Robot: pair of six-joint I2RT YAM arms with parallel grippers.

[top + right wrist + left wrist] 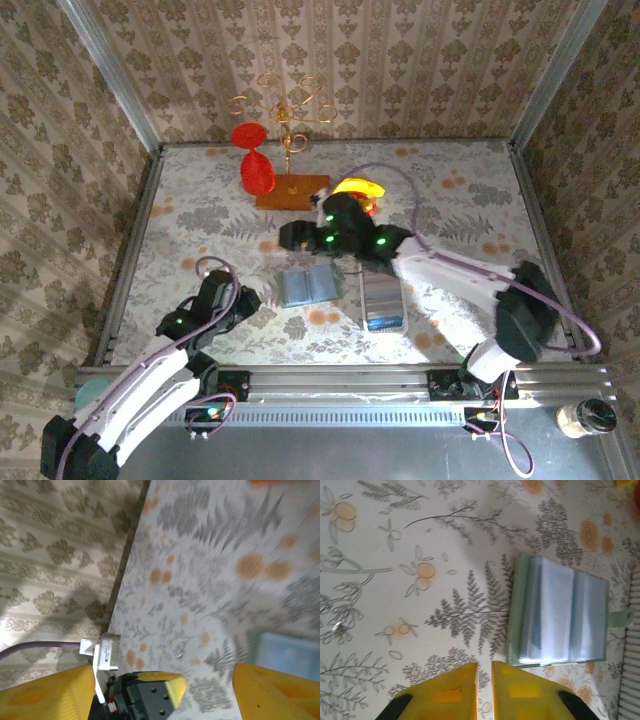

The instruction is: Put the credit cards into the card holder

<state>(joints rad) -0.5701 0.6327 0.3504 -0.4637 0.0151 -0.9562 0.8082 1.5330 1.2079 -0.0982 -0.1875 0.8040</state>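
The card holder [308, 285] lies open on the flowered cloth, sage-green with pale clear sleeves up. It appears in the left wrist view too, the card holder [560, 617] with its tab [620, 618] pointing right. A bright blue credit card [385, 322] rests at the near end of the white tray [383, 290]. My left gripper [243, 300] sits just left of the holder; its yellow fingers [455, 690] stand barely parted with nothing between them, left gripper [485, 672]. My right gripper [292, 237] hovers behind the holder, wide open and empty, right gripper [164, 672].
A red hourglass-shaped object [257, 160] and a gold wire stand on a wooden base [292, 190] are at the back. A yellow object [360, 187] lies behind the right wrist. Metal rails and patterned walls border the table. A jar [585, 418] stands off the table's near right corner.
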